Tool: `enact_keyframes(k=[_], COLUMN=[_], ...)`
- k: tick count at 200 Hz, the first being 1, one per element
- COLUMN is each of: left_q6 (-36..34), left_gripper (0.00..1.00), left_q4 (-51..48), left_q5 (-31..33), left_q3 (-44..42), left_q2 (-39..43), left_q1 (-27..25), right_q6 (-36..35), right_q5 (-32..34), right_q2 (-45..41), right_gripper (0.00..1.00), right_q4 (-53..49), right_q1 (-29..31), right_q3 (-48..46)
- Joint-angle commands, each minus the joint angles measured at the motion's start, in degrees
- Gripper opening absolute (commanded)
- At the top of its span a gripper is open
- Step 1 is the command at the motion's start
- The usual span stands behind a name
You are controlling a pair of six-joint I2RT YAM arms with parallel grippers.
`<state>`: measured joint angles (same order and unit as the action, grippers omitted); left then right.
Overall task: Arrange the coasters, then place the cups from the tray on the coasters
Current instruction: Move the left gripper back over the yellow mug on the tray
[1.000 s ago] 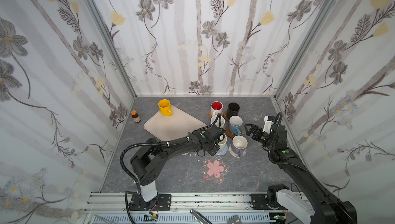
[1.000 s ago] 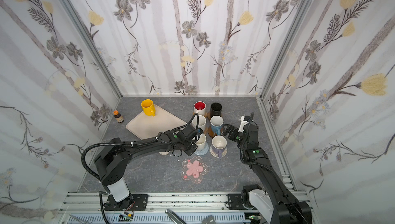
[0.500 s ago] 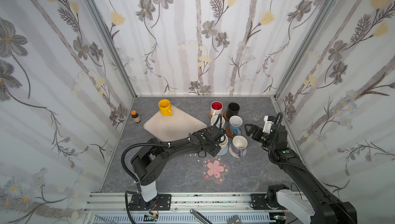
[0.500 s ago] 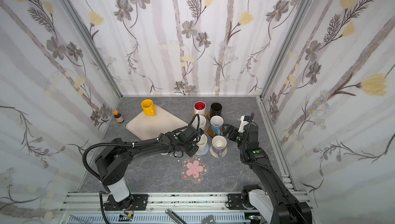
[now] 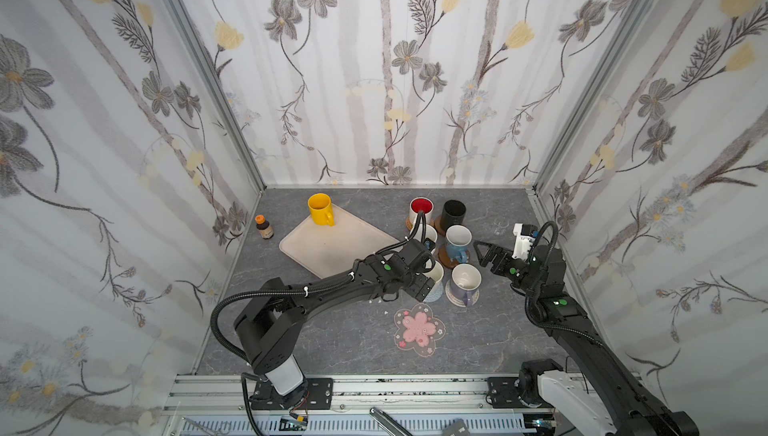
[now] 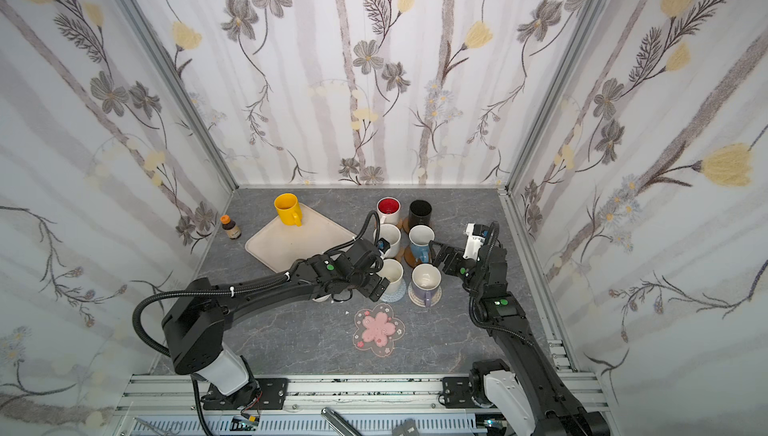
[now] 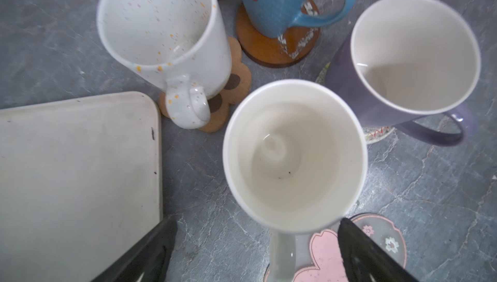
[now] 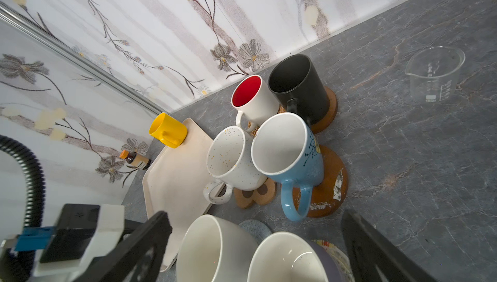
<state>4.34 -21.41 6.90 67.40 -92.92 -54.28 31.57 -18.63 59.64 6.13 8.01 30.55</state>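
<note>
My left gripper (image 5: 424,285) stands open astride the handle (image 7: 281,256) of a cream cup (image 7: 293,157), which sits upright on the grey-blue knitted coaster (image 5: 434,297). Neither finger touches the handle. The lavender cup (image 5: 465,282), blue cup (image 5: 457,240), speckled white cup (image 5: 428,232), red-inside cup (image 5: 421,209) and black cup (image 5: 453,212) each stand on a coaster nearby. The yellow cup (image 5: 320,208) is on the tray (image 5: 332,251). The pink blossom coaster (image 5: 419,328) lies bare. My right gripper (image 5: 484,253) hovers open and empty right of the cups.
An orange-capped brown bottle (image 5: 264,226) stands by the left wall. A small clear glass beaker (image 8: 434,74) sits at the back right. The cups crowd tightly together, handles toward the front. Walls close in on three sides.
My left gripper has opened and let go of the cream cup's handle, leaving the cup on the grey-blue coaster. The right arm has shifted slightly.
</note>
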Motion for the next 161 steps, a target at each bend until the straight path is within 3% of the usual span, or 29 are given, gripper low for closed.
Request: enact_keyframes(k=[1,40,80,161], left_q6=[2.2,11.2,21.0,26.8], left_gripper=[1.0,1.0,1.0,0.89], left_q4=[0.7,-1.3,-6.2,-8.3], left_q5=[5.1,12.7,13.0,12.3], left_q3=[-0.9,-0.9,1.3,6.3], left_q2=[4.0,11.3,13.5,3.8], left_q1=[0.2,3.7,14.1,30.2], right_q6=[-1.5,-3.3,-4.0,-5.9], right_q5=[-1.8,5.0,8.5,10.2], right_q2=[0.5,0.0,1.4,12.1], right_gripper=[1.0,1.0,1.0,1.0], right_q4=[1.0,-5.4,-9.1,-9.2], right_q1=[0.3,4.1,8.6,12.9], right_q3=[1.7,6.7,12.2,24.9])
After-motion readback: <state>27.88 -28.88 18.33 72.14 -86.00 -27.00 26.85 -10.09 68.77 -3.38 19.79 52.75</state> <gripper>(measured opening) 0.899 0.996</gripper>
